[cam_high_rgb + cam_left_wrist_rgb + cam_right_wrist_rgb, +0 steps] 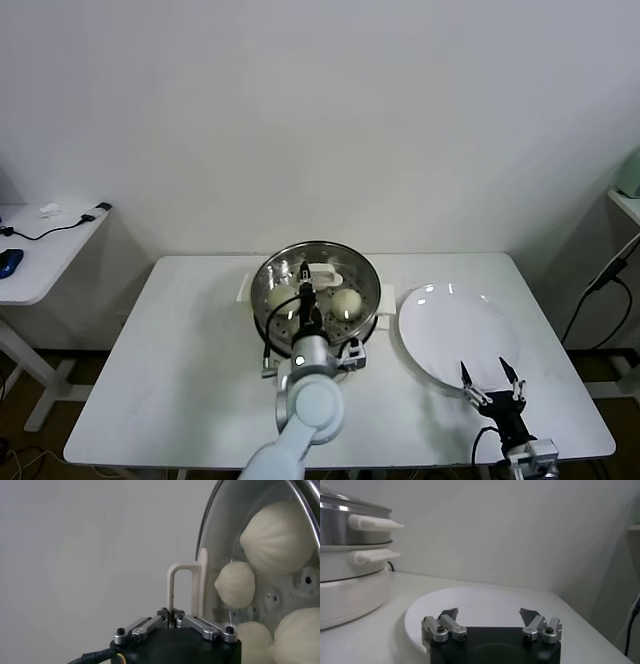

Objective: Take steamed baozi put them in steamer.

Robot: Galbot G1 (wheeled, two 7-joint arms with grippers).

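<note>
The steamer [371, 278] stands at the middle back of the white table, steel with white side handles [370, 523]. Several cream steamed baozi [280, 535] [236, 584] lie inside it, seen through the round glass lid [202, 535]; two [283, 297] [346, 300] show in the head view. My left gripper [305, 290] [172, 614] is shut on the lid's white handle [172, 580] over the pot. Whether the lid rests on the rim I cannot tell. My right gripper [487, 372] [490, 614] stands open and holds nothing, at the near edge of the white plate [450, 325] [470, 600].
The plate lies right of the steamer with nothing on it. A side table [40, 255] with a blue mouse [8, 262] and cables stands at far left. A cable [605, 280] hangs at far right by a shelf. A wall closes the back.
</note>
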